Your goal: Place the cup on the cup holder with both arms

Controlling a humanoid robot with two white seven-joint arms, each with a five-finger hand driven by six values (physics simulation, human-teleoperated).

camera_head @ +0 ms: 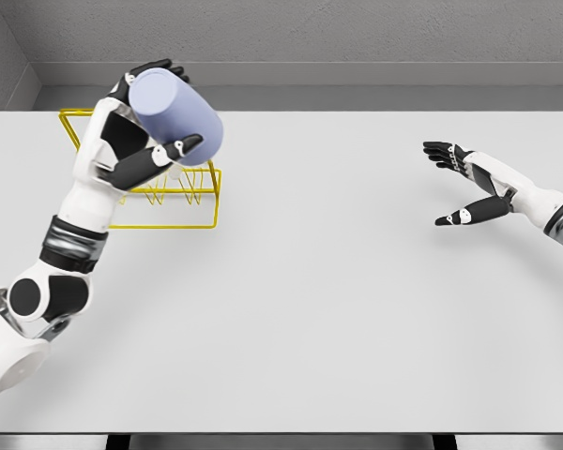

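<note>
One cup (178, 116) in left robot hand (150, 141) above one yellow holder (183, 211).

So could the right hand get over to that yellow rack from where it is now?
Probably, though it's a long stretch. The right hand hangs open at the far side of the table, nothing between it and the rack, but the left hand with the cup crowds that spot.

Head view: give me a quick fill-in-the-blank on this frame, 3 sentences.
1. The lavender cup is held by the ____ hand.
2. The wire cup holder is coloured ____.
3. The right hand hovers with fingers ____, holding nothing.

Missing words: left; yellow; open
</note>
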